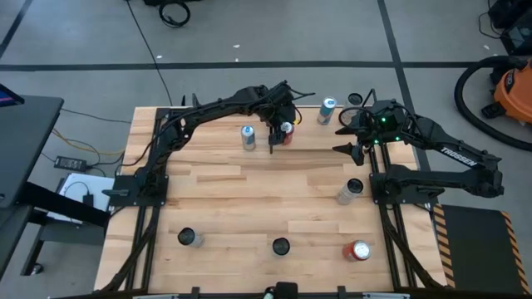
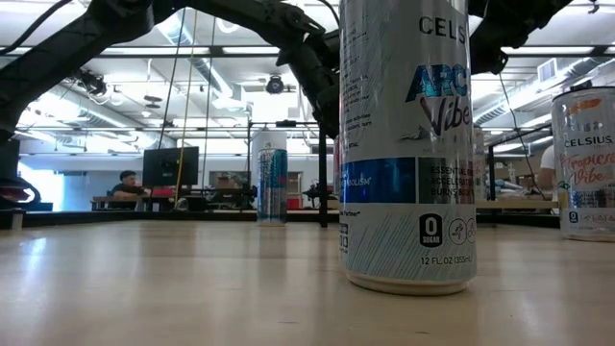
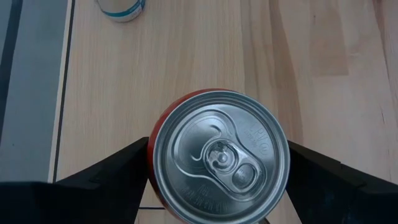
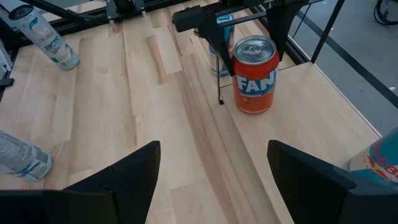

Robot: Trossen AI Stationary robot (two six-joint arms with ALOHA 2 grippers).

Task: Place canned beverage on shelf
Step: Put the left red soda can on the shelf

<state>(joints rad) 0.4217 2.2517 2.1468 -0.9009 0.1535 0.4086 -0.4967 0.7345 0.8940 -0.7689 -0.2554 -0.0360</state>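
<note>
on the shelf (image 1: 249, 154), the left gripper (image 3: 217, 180) clasps an orange can (image 3: 219, 155) — right gripper (image 4: 211, 168) open, near.

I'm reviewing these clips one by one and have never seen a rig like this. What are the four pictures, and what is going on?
Two dark robot arms work at a wooden table. One camera looks straight down, one sits at tabletop height, and one rides on each wrist. The left gripper is at the far edge, its fingers on either side of an orange Fanta can standing on the wood; whether they press it is unclear. The right gripper, open and empty, waits nearby. Other cans stand about, including a tall Celsius can.
</note>
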